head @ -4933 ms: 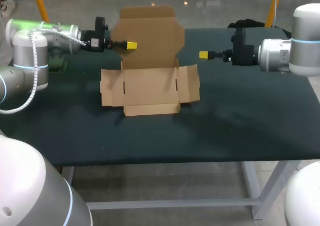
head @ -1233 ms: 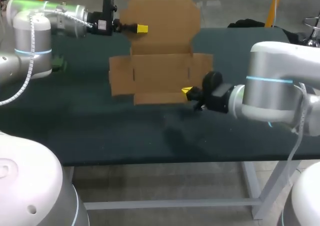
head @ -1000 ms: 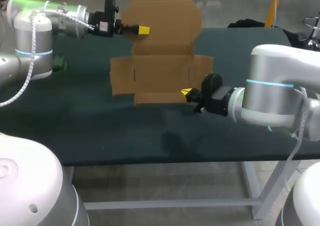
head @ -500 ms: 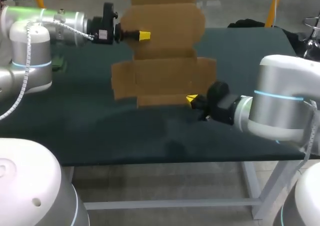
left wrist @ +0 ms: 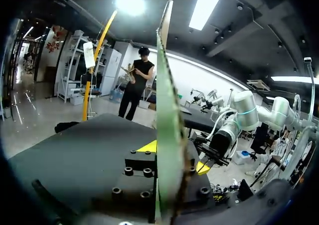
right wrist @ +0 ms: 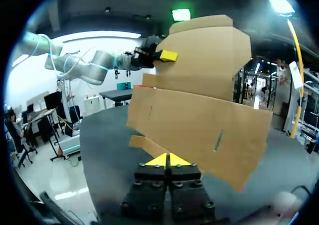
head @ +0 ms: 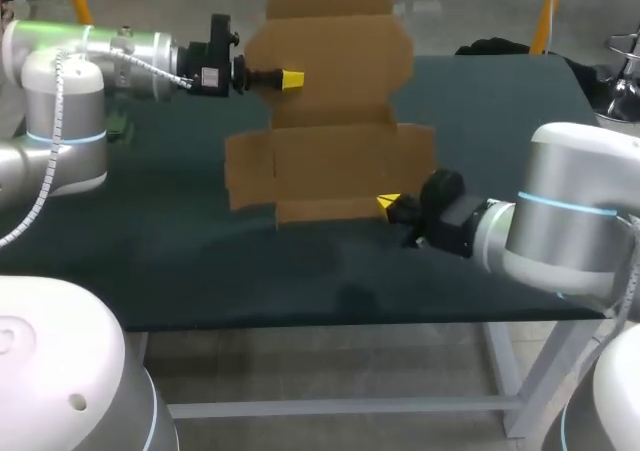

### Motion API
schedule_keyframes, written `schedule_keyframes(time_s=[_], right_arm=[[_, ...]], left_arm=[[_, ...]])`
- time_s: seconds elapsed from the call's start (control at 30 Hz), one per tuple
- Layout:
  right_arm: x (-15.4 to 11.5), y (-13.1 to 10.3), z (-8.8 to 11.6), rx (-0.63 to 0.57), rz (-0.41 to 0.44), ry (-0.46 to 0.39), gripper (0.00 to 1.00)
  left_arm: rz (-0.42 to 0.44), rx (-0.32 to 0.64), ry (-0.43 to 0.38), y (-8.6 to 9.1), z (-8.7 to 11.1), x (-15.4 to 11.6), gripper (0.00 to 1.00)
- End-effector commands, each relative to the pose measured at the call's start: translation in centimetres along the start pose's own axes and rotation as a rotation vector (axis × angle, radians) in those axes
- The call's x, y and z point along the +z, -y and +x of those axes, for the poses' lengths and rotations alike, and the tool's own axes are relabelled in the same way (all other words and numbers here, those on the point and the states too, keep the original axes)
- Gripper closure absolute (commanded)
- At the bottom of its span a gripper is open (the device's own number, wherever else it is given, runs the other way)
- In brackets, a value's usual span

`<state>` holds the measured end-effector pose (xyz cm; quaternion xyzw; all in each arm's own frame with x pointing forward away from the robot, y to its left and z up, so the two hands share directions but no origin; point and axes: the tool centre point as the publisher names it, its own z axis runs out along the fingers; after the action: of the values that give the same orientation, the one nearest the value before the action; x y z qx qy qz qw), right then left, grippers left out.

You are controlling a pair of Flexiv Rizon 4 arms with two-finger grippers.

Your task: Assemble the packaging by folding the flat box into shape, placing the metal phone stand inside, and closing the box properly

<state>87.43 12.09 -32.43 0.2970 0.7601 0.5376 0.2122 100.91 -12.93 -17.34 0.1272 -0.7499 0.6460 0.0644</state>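
Shifted rightward, box (head: 330, 161) stays pinched in left jaws; right wrist view shows right jaws clenched, seemingly empty

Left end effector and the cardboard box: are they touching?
Touching. In the left wrist view the cardboard box stands edge-on between the two fingers of the left end effector, with no gap on either side.

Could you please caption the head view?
Left gripper holds the raised lid of the cardboard box; right gripper at its front corner.
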Motion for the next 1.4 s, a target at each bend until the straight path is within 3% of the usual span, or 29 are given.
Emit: schedule_keyframes(time_s=[0.03, 0.97, 1.1, 1.4], right_arm=[[0.0, 0.4, 0.2, 0.004, -0.025, 0.004, 1.0], [4.6, 1.3, 1.5, 0.038, 0.015, -0.017, 1.0], [5.5, 1.7, 1.1, 0.104, 0.047, 0.048, 1.0], [5.5, 1.7, 1.1, 0.104, 0.047, 0.048, 1.0]], left_arm=[[0.006, 0.019, -0.022, -0.7, -0.6, -0.1, 1.0], [0.002, 0.096, -0.122, -2.3, -1.3, 0.0, 1.0], [0.0, 0.087, -0.13, -2.6, -1.7, 0.0, 1.0], [-0.02, 0.067, -0.133, -2.7, -2.0, -0.1, 1.0]])
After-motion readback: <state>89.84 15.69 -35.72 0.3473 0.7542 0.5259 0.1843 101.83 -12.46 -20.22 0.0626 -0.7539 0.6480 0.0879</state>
